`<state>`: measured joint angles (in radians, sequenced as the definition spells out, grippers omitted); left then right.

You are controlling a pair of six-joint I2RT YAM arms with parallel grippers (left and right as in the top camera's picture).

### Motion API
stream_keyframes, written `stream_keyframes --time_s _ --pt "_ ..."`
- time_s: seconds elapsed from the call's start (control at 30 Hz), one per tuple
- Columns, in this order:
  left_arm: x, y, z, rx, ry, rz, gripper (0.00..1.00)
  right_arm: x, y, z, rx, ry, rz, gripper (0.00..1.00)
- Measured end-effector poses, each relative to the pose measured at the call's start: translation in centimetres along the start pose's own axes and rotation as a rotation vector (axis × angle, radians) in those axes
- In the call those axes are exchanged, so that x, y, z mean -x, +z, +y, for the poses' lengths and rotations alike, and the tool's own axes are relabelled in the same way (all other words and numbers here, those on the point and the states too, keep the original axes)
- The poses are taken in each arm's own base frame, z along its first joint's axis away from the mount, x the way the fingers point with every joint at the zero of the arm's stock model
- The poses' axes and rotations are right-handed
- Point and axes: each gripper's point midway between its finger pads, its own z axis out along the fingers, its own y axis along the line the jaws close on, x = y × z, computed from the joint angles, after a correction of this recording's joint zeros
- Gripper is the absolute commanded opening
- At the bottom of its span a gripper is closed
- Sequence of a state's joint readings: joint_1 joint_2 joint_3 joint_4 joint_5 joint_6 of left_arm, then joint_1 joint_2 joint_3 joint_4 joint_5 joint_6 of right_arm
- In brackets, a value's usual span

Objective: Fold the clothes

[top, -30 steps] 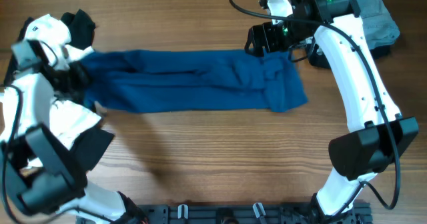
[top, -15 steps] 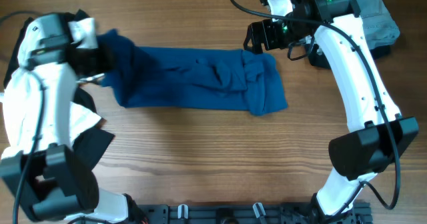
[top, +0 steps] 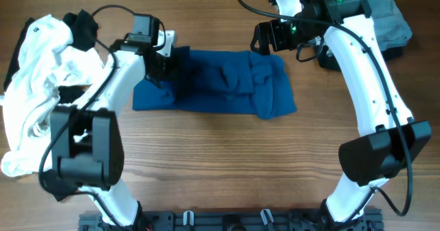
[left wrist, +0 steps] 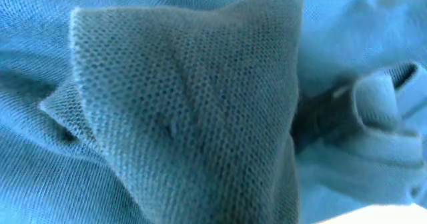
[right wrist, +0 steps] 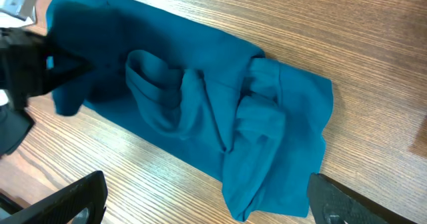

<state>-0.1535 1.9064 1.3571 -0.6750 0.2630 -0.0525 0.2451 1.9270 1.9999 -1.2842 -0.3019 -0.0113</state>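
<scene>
The clothes, a teal-blue shirt (top: 227, 83), lie as a crumpled band across the far middle of the table. My left gripper (top: 163, 64) sits over the band's left end, shut on a fold of the cloth. In the left wrist view teal weave (left wrist: 200, 117) fills the frame and hides the fingers. My right gripper (top: 265, 38) hovers above the shirt's far right corner. Its jaws stand wide open with nothing between them. The right wrist view looks down on the bunched shirt (right wrist: 200, 97), with the right gripper (right wrist: 213, 211) open and a dark fingertip (right wrist: 67, 201) in each lower corner.
A heap of white cloth (top: 34, 73) and a black garment (top: 82, 28) lie at the far left. A grey garment (top: 388, 18) sits at the far right corner. A black rail (top: 227, 221) runs along the front edge.
The left gripper has swung to the right carrying the shirt's left end, so the band is shorter and its right end sits further left. The right arm has held its place, jaws a little wider.
</scene>
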Motion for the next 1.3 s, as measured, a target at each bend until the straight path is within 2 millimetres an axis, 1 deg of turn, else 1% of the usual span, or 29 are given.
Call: stream_keyframes --time_s 0.03,0.07,0.2,0.37,0.43,0.53,0.6,0.67,0.77,0.83,0.93,1.0,1.07,1.1,1.13,1.17,1.23,1.3 --pt "0.1 0.2 -0.1 0.000 -0.001 -0.002 0.74 0.0 0.0 0.0 0.000 0.000 0.000 0.97" --pt "0.2 0.4 -0.3 0.000 -0.012 -0.007 1.00 0.0 0.0 0.0 0.000 0.000 0.000 0.97" --pt "0.2 0.5 -1.0 -0.007 -0.014 -0.010 1.00 -0.1 0.0 -0.1 -0.002 0.003 0.005 0.97" --pt "0.1 0.6 -1.5 -0.010 -0.019 -0.005 1.00 -0.6 0.2 -1.5 -0.055 0.053 0.019 1.00" --pt "-0.3 0.6 -1.5 -0.007 -0.024 0.009 1.00 -1.2 0.7 -2.3 -0.069 0.077 0.041 0.99" --pt "-0.9 0.1 -1.5 -0.005 -0.034 0.047 1.00 -2.1 2.1 -3.6 -0.081 0.102 0.066 0.99" --pt "-0.6 -0.5 -2.0 -0.018 -0.035 0.053 1.00 -2.5 3.2 -4.3 -0.080 0.109 0.069 1.00" --pt "0.2 -1.3 -2.7 -0.043 -0.031 0.044 1.00 -2.7 4.4 -4.8 -0.065 0.110 0.064 0.99" --pt "1.5 -2.7 -4.2 -0.081 -0.012 0.009 1.00 -2.7 6.2 -5.4 -0.041 0.106 0.037 1.00" --pt "2.4 -3.8 -5.3 -0.101 0.009 -0.022 1.00 -3.2 7.6 -6.0 -0.032 0.099 0.030 1.00" --pt "4.4 -6.9 -8.0 -0.137 0.065 -0.112 1.00 -3.9 9.0 -6.5 -0.024 0.099 0.033 1.00" --pt "5.7 -9.5 -9.7 -0.155 0.104 -0.183 1.00 -4.6 10.1 -6.8 -0.017 0.107 0.049 1.00" --pt "6.3 -12.2 -11.0 -0.167 0.134 -0.247 1.00 -5.3 11.4 -7.4 -0.014 0.120 0.069 1.00" --pt "6.5 -13.1 -11.2 -0.166 0.140 -0.267 1.00 -5.5 11.6 -7.5 -0.014 0.122 0.073 1.00" --pt "6.6 -14.2 -11.3 -0.157 0.144 -0.288 1.00 -6.1 12.7 -8.1 -0.012 0.134 0.089 1.00" --pt "6.4 -15.0 -11.0 -0.137 0.140 -0.299 1.00 -6.5 13.3 -8.5 -0.013 0.142 0.097 1.00" --pt "5.9 -15.7 -10.1 -0.089 0.127 -0.293 1.00 -7.0 14.3 -9.2 -0.015 0.157 0.109 1.00" --pt "5.2 -15.7 -8.9 -0.032 0.108 -0.269 1.00 -7.3 15.1 -10.0 -0.017 0.172 0.118 1.00"
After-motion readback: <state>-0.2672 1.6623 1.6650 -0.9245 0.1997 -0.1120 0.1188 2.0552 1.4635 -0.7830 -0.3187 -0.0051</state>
